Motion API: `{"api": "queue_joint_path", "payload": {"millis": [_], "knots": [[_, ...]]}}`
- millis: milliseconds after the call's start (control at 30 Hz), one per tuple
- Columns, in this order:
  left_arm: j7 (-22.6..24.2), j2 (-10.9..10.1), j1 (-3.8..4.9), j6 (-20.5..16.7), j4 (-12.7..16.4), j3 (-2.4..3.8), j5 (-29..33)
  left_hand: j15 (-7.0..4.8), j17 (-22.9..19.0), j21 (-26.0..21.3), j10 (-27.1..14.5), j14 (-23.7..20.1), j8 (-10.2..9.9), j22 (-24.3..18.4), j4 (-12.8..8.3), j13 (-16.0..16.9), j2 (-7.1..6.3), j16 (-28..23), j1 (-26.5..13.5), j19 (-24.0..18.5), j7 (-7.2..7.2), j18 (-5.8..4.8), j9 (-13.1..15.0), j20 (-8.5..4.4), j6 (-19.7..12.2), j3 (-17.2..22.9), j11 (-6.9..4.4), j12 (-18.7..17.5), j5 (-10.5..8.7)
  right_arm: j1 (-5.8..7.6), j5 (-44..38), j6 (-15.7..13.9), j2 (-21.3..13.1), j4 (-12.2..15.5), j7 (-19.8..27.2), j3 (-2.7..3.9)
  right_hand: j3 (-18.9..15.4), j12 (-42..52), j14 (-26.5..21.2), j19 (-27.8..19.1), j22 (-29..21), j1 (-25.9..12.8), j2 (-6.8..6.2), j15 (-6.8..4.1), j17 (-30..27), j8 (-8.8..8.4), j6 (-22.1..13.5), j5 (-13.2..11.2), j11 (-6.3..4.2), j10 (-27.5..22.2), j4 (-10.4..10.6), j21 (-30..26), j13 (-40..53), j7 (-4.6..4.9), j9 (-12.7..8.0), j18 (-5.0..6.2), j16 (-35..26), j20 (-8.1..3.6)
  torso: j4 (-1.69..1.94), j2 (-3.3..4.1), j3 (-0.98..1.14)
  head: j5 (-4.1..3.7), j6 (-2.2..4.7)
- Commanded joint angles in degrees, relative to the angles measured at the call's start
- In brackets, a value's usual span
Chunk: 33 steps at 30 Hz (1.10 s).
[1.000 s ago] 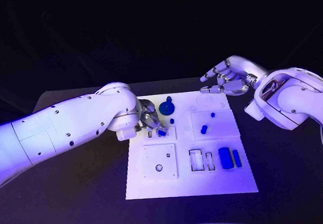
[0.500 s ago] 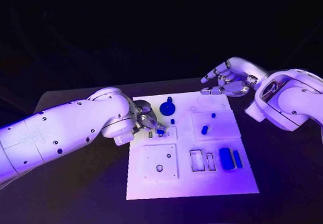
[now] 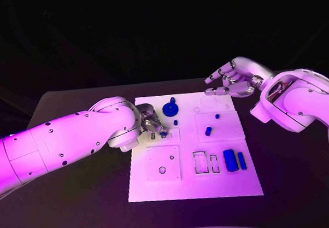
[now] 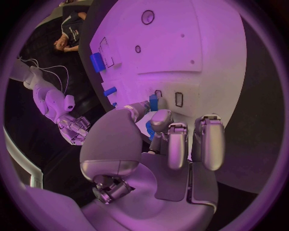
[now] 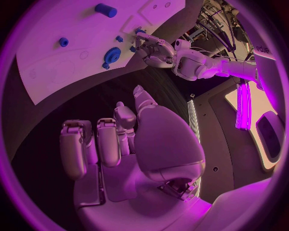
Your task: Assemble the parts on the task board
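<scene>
Left hand [image 3: 151, 124] down over the far-left part of the task board [image 3: 196, 190], fingers [image 4: 178, 144] curled in close together, a small blue part [image 4: 154, 102] pinched at the tips between thumb and fingers. Just beyond those fingertips, two narrow slots [image 4: 178, 98] in the white plate. Farther out from the fingers, a small round hole [image 4: 137, 49] and a larger ring-shaped hole [image 4: 147, 17] on a raised square plate, then a blue block [image 4: 98, 62] and a smaller blue piece [image 4: 110, 91] off to the thumb side.

Right hand [image 3: 231, 80] raised off the board's far right corner, fingers [image 5: 108, 142] half-curled and apart, nothing between them. Beyond the fingertips, dark table [image 3: 79, 211], then the board's edge. Past that edge, a blue gear [image 5: 111, 56], a small blue ring [image 5: 63, 42] and a blue cylinder [image 5: 106, 9].

From the head view, the gear [image 3: 169, 110] just beside the left fingertips on their far side, a short blue peg [image 3: 207, 132] between the two hands, a thick blue bar [image 3: 230, 160] and a thin blue bar [image 3: 241, 161] side by side well nearer than either hand.
</scene>
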Motion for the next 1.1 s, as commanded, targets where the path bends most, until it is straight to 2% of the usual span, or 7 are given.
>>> {"api": "queue_joint_path", "payload": {"millis": [33, 333, 500, 667, 900, 1100], "knots": [[-0.18, 0.05, -0.08, 1.63, 0.19, 0.01, -3.13, 0.05, 15.09, 0.12, 0.27, 6.04, 0.14, 7.30, -9.52, -0.05, 0.18, 0.17, -0.19, 1.87, -0.46, -0.43, 0.10, 0.02, 0.10, 9.77, -0.03, 0.22, 0.18, -0.06, -0.54, 0.80, 0.04, 0.02, 0.30, -0.01, -0.43, -0.31, 3.27, 0.54, 7.16, -0.53, 0.16, -0.38, 2.48, -0.17, 0.12, 0.18, 0.08, -0.39, 0.02, -0.33, -0.04, 0.22, 0.06, -0.17, -0.20, -0.23, -0.02, 0.01, 0.02, 0.04, -0.10], [-0.68, -0.18, -0.13, 5.87, 0.01, 0.00, -3.35, 0.04, 15.09, 0.01, 0.30, 6.04, 0.14, 7.11, -9.64, -0.05, 0.13, 0.17, -0.19, 1.78, -0.46, -0.38, 0.14, 0.01, 0.10, 9.94, -0.04, 0.22, 0.18, -0.09, -0.54, 0.97, 0.05, 0.00, 0.31, -0.01, -0.55, -0.29, 3.28, 0.53, 7.15, -0.59, 0.18, -0.38, 2.55, -0.18, 0.13, 0.19, 0.08, -0.39, 0.09, -0.35, -0.03, 0.23, 0.06, -0.17, -0.17, -0.23, 0.04, -0.02, 0.04, 0.00, -0.22], [-0.77, -0.27, -0.13, 6.62, -0.03, 0.00, -3.37, 0.03, 15.09, 0.01, 0.32, 6.04, 0.14, 7.11, -9.68, -0.03, 0.10, 0.17, -0.19, 1.78, -0.46, -0.38, 0.15, 0.01, 0.11, 9.99, -0.04, 0.23, 0.18, -0.10, -0.53, 1.08, 0.06, -0.03, 0.30, -0.01, -0.55, -0.29, 3.28, 0.53, 7.15, -0.59, 0.18, -0.38, 2.55, -0.18, 0.13, 0.19, 0.08, -0.39, 0.09, -0.35, -0.03, 0.23, 0.06, -0.17, -0.17, -0.23, -0.05, -0.02, 0.03, 0.05, -0.24], [-0.82, -0.32, -0.13, 7.17, 0.05, 0.00, -3.38, 0.03, 15.09, 0.00, 0.36, 6.04, 0.16, 7.10, -9.79, 0.00, 0.01, 0.17, -0.22, 1.77, -0.47, -0.38, 0.19, 0.00, 0.14, 10.11, -0.04, 0.26, 0.23, -0.12, -0.53, 1.13, 0.07, -0.07, 0.29, -0.02, -0.55, -0.29, 3.28, 0.53, 7.15, -0.59, 0.18, -0.38, 2.55, -0.18, 0.13, 0.19, 0.08, -0.39, 0.09, -0.35, -0.03, 0.23, 0.06, -0.17, -0.17, -0.23, -0.02, 0.01, 0.02, 0.14, -0.10], [-0.89, -0.14, -0.13, 7.31, -0.05, 0.00, -3.38, 0.02, 15.09, 0.02, 0.49, 6.04, 0.19, 7.14, -9.90, 0.15, -0.12, 0.17, -0.33, 1.79, -0.47, -0.39, 0.26, -0.01, 0.22, 10.28, -0.05, 0.38, 0.36, -0.13, -0.53, 1.15, 0.10, -0.04, 0.29, -0.02, -0.55, -0.29, 3.28, 0.53, 7.15, -0.59, 0.18, -0.38, 2.55, -0.18, 0.13, 0.19, 0.08, -0.39, 0.09, -0.35, -0.03, 0.23, 0.06, -0.17, -0.17, -0.23, -0.02, 0.03, 0.05, 0.28, -0.26], [-1.00, 0.46, -0.12, 7.03, -0.82, -0.03, -3.04, -0.03, 15.09, 0.05, 1.04, 6.04, 0.34, 7.24, -9.42, 0.51, -0.12, 0.17, -2.08, 1.85, -0.67, -0.40, 0.55, -0.06, 0.76, 10.60, -0.16, 0.73, 0.44, -0.13, -0.53, 1.17, 0.04, 0.03, 0.25, -0.02, -0.55, -0.29, 3.28, 0.53, 7.15, -0.59, 0.18, -0.38, 2.55, -0.18, 0.13, 0.19, 0.08, -0.39, 0.09, -0.35, -0.03, 0.23, 0.06, -0.17, -0.17, -0.23, -0.03, -0.03, 0.09, 0.36, -0.43]]}}
